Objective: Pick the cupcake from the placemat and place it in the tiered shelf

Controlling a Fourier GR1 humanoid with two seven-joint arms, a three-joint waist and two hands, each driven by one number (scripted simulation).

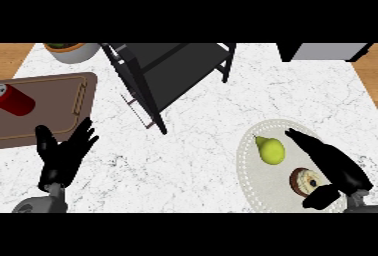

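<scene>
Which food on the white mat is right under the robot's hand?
The cupcake, brown and round, lies on the placemat just under the right hand. The green pear sits further up the mat, beside the fingers.

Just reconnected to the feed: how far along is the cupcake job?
Nothing is placed yet. The brown cupcake sits on the round pale placemat beside a yellow-green pear. The right hand is open over it, not gripping. The lift and the move to the black tiered shelf remain. The left hand rests open.
</scene>
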